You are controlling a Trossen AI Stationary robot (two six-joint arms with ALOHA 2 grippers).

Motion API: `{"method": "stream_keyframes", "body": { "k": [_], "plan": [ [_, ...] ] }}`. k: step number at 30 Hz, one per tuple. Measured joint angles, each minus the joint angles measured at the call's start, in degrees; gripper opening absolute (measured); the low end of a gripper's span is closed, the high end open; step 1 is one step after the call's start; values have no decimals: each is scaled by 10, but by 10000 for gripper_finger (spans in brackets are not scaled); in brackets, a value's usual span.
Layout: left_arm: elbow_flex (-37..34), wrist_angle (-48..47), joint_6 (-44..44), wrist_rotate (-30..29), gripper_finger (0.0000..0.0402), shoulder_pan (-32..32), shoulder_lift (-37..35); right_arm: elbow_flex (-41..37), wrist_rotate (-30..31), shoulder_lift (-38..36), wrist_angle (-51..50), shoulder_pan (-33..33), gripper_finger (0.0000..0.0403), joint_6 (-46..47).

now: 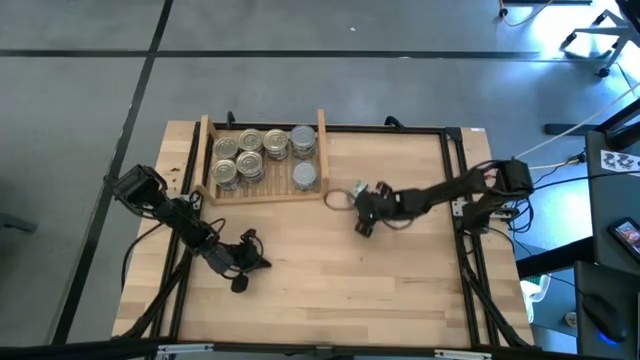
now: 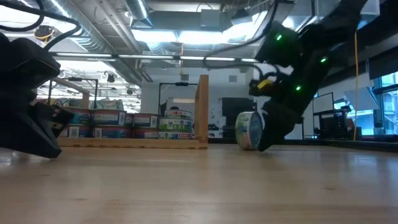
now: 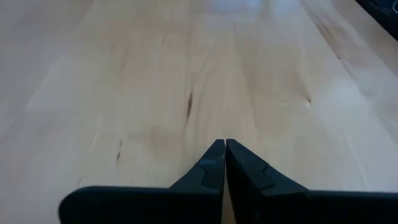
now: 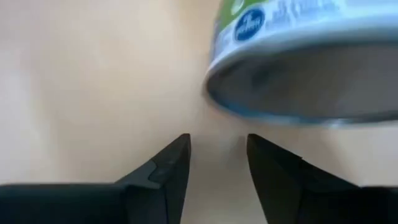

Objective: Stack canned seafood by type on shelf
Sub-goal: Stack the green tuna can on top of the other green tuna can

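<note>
Left end effector (image 1: 243, 262): nearest the near edge of the desk (image 1: 330, 290), low over bare wood toward the left side; its two fingers (image 3: 214, 165) are pressed together with nothing between them.

Right end effector (image 1: 362, 212): near the middle of the desk, reaching in from the right edge. Its fingers (image 4: 168, 165) stand apart with bare wood between them and grip nothing.

Loose can (image 4: 298, 62): just beyond the right end effector's fingertips, tipped on its edge on the desk, blue and green label showing, its rim facing the wrist camera. In the level view it (image 2: 249, 130) stands on its side beside the shelf's right upright; whether the arm touches it cannot be told.

Shelf (image 1: 262, 193): light wood, against the far edge of the desk, left of centre.

Cans on the shelf (image 1: 248, 158): a group with golden tops fills the left and middle part; two grey-topped cans (image 1: 304, 158) sit along the right upright board. From the level view the rows appear stacked in layers (image 2: 134, 124).
</note>
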Motion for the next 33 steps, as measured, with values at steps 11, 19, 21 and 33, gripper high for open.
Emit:
{"method": "stream_keyframes", "body": {
  "k": [11,19,21,33],
  "plan": [
    [8,1,25,0,40,2,0,72,49,-35,-150,117,160,86],
    [10,-2,11,1,134,14,0,140,51,-36,-181,111,193,57],
    [14,-2,9,1,170,25,0,152,62,-36,-198,111,222,54],
    [176,-101,128,-56,266,144,6,145,185,-36,-263,85,376,-26]
  ]
}}
